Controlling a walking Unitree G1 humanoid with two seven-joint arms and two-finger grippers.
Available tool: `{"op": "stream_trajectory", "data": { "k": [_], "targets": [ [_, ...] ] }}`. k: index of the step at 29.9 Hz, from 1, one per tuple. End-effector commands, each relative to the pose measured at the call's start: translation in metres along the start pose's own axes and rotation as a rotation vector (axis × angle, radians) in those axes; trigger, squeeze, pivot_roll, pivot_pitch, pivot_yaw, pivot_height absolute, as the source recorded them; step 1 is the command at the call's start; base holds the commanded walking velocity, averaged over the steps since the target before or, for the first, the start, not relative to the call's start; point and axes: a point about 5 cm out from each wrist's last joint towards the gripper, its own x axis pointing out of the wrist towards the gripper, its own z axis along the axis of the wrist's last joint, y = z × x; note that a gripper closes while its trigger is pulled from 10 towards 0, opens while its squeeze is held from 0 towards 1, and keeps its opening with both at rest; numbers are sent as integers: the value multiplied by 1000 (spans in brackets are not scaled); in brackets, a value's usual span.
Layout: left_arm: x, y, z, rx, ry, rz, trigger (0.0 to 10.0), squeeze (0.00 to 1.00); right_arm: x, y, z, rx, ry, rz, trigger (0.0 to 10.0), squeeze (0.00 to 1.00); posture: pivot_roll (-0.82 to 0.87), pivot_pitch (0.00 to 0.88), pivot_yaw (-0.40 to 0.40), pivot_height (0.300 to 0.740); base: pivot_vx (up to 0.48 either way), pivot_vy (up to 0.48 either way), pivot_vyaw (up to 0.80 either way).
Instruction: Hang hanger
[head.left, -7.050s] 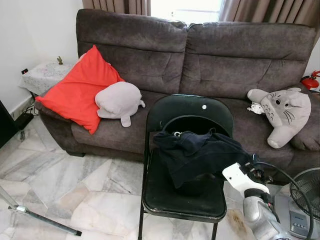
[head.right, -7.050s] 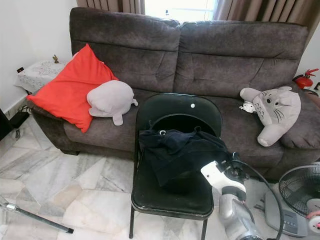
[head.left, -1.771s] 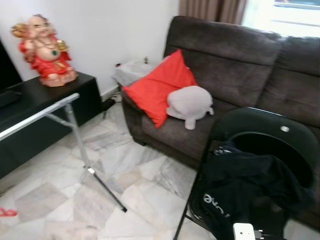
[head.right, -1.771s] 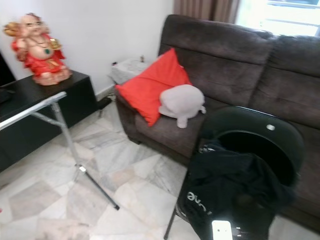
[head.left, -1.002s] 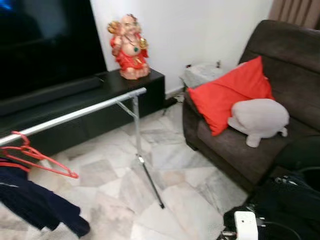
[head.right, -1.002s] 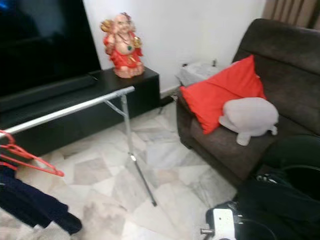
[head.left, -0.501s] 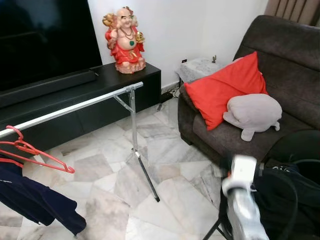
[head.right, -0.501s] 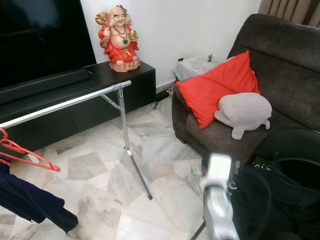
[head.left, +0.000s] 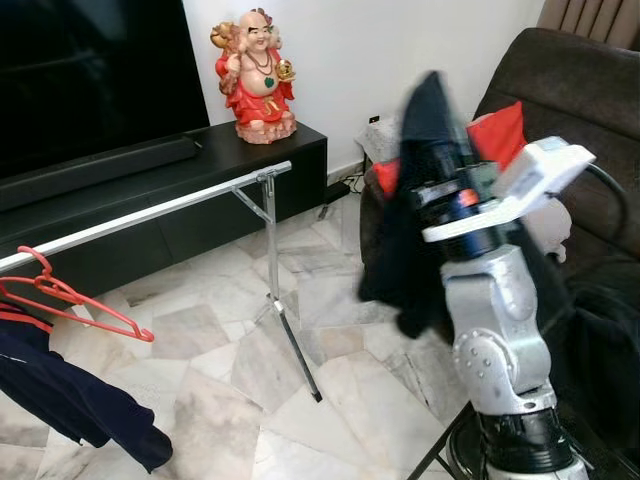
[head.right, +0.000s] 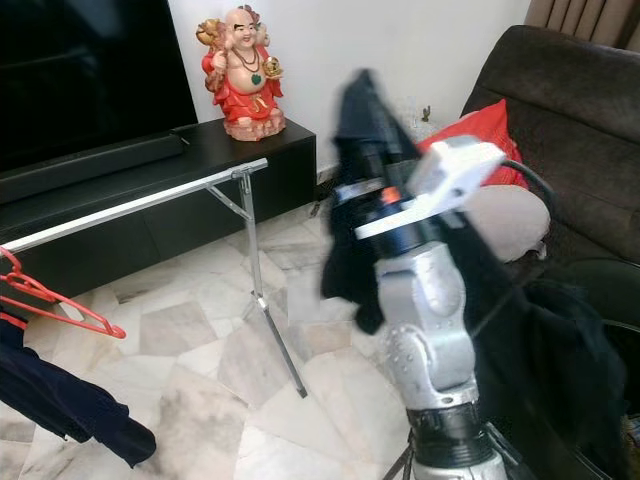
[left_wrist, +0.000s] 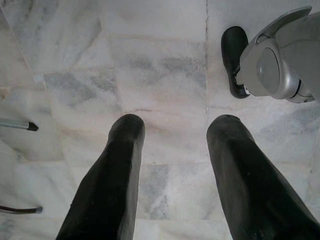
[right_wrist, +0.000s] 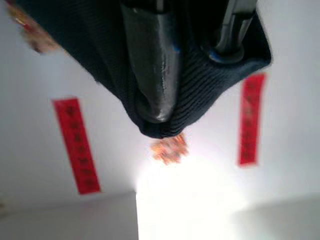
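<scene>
Right now the right gripper (right_wrist: 192, 60) is raised high on the right of the scene, its fingers (right_wrist: 150, 65) pinching the top of a dark garment (head.left: 415, 230) that hangs down beside the silver arm. The hanger itself cannot be made out; in the right wrist view the cloth wraps the fingers, and something thin and metallic beside one of them may be its hook. Off to the left, a metal clothes rail (head.left: 150, 213) runs across in front of a black TV cabinet (head.left: 160, 200), well apart from the lifted garment, with a red hanger (head.left: 70, 305) carrying navy clothing (head.left: 70, 395) already on its near-left end.

By the look of it, the step in hand is the carry — garment lifted, not yet brought to the rail. The next move would call for stepping or reaching left, getting the hook above the bare stretch of rail, then lowering it on before letting go.

The left gripper (left_wrist: 172, 145) hangs idle over the marble floor (left_wrist: 165, 65), its fingers spread with nothing between them.
</scene>
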Motion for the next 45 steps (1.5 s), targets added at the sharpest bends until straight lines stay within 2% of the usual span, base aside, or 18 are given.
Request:
{"op": "stream_trajectory", "data": {
  "k": [1,4,9,11,12,15,20,27,31,33,35,36,37,39,41,42,44,45],
  "targets": [
    [-1,3,-3,8,9,6,10000,0,14,11,28,29,-116,80,10000,0,46,0,40,740,0,0,0],
    [-1,3,-3,5,9,9,10000,0,15,8,50,122,-209,83,10000,0,47,0,38,740,0,0,0],
    [-1,3,-3,5,10,8,10000,0,4,8,57,196,-230,103,10000,0,47,0,39,740,0,0,0],
    [-1,3,-3,8,10,7,10000,0,1,14,84,293,-361,175,10000,0,47,0,39,740,0,0,0],
    [-1,3,-3,8,10,7,10000,0,1,14,84,293,-361,175,10000,0,47,0,39,740,0,0,0],
    [-1,4,-3,8,8,9,10000,0,-2,1,126,415,-615,150,10000,0,43,0,44,740,0,0,0],
    [-1,4,-2,8,7,10,10000,0,-8,-9,146,452,-726,154,10000,0,37,0,49,740,0,0,0],
    [-1,4,-1,14,5,10,10000,0,-8,-14,153,419,-706,154,10000,0,40,0,55,740,0,0,0],
    [-1,5,-1,18,3,13,10000,0,17,-11,169,385,-742,241,10000,0,25,0,65,740,0,0,0],
    [-1,5,0,18,2,13,10000,0,37,-22,154,276,-613,138,10000,0,27,0,61,740,0,0,0],
    [-1,5,0,16,1,13,10000,0,44,-26,145,236,-559,97,10000,0,27,0,61,740,0,0,0],
    [-1,5,0,13,1,13,10000,0,51,-33,128,179,-447,26,10000,0,38,0,53,740,0,0,0],
    [-1,5,-1,4,-1,13,10000,0,58,-50,79,19,-159,-156,10000,0,52,0,47,740,0,0,0],
    [-1,4,-1,-1,0,14,10000,0,50,-64,36,-105,91,-305,10000,0,56,0,47,740,0,0,0],
    [-1,4,-1,0,0,14,10000,0,46,-68,26,-158,148,-353,10000,0,55,0,47,740,0,0,0],
    [-1,5,-2,0,3,16,10000,0,23,-80,-9,-249,371,-501,10000,0,49,0,51,740,0,0,0],
    [-1,5,-2,1,4,17,10000,0,14,-83,-19,-283,420,-541,10000,0,49,0,51,740,0,0,0],
    [-1,5,-2,3,7,17,10000,0,1,-83,-32,-299,465,-561,10000,0,46,0,54,740,0,0,0]
  ]
}}
